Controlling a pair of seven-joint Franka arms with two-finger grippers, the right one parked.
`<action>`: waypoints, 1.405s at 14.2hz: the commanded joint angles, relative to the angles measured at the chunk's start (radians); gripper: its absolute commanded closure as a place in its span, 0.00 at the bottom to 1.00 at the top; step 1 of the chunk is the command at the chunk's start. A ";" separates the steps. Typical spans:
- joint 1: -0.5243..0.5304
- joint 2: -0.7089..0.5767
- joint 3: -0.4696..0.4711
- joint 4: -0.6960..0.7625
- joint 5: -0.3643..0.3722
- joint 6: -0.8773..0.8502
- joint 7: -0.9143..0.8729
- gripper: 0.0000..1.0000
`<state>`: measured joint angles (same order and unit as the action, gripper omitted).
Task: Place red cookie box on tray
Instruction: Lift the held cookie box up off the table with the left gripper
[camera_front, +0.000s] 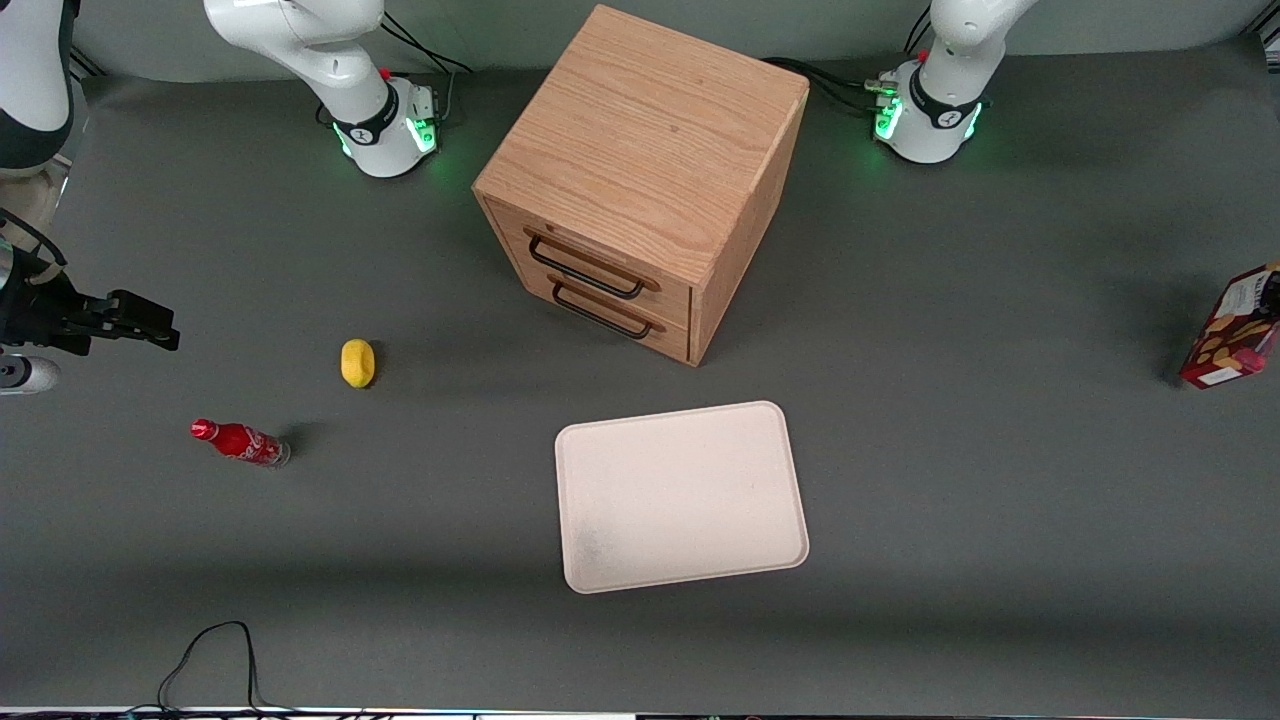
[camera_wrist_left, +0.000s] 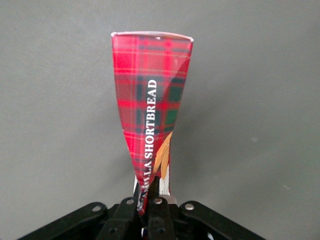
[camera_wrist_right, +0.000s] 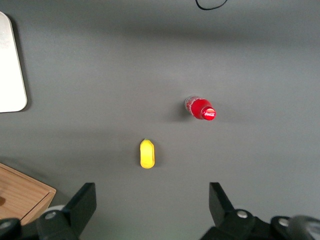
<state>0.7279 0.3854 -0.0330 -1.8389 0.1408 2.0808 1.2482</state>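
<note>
The red cookie box (camera_front: 1232, 325) stands tilted at the working arm's end of the table, partly cut off by the front view's edge. In the left wrist view it is a red tartan carton (camera_wrist_left: 150, 100) marked SHORTBREAD, and my left gripper (camera_wrist_left: 146, 190) is shut on its near end. The gripper itself is outside the front view. I cannot tell whether the box's lower end touches the mat. The cream-white tray (camera_front: 680, 495) lies flat and bare, nearer the front camera than the cabinet, far from the box. Its corner also shows in the right wrist view (camera_wrist_right: 10, 65).
A wooden drawer cabinet (camera_front: 640, 180) with two shut drawers stands mid-table. A yellow lemon-like object (camera_front: 357, 362) and a small red soda bottle (camera_front: 240, 441) lie toward the parked arm's end. A black cable (camera_front: 215, 650) loops at the table's front edge.
</note>
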 joint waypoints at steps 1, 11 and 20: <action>-0.054 -0.150 0.007 0.053 0.003 -0.230 -0.067 1.00; -0.244 -0.235 0.005 0.394 0.011 -0.679 -0.344 1.00; -0.505 -0.120 -0.275 0.505 -0.133 -0.733 -1.345 1.00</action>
<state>0.2501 0.1728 -0.2303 -1.4275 0.0190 1.3481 0.1213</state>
